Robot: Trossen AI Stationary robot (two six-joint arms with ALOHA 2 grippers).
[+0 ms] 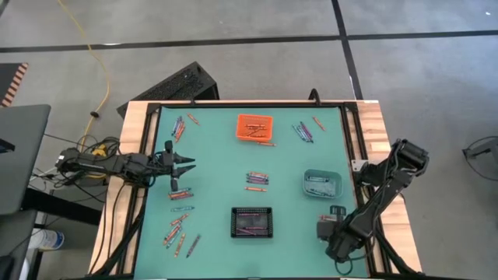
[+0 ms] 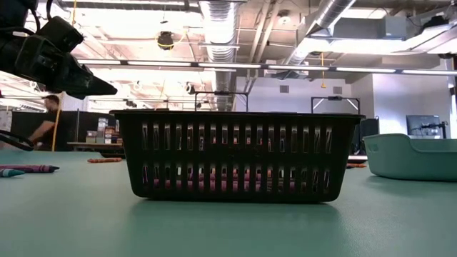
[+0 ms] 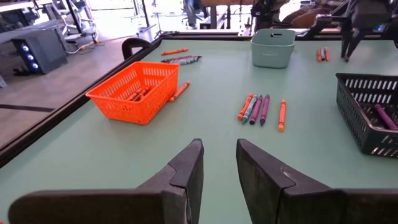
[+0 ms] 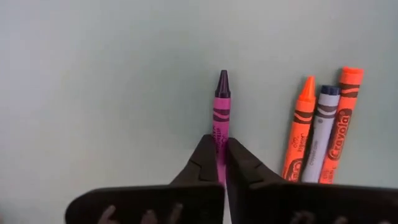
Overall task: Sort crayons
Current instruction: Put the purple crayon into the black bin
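High view shows sorting partly done: some crayons lie in the orange bin (image 1: 254,125), black bin (image 1: 252,222) and teal bin (image 1: 321,183), many lie loose. Right gripper (image 4: 222,163) is closed on a purple crayon (image 4: 221,109), three crayons just beside its fingers. Left gripper (image 3: 219,163) is narrowly open, empty.
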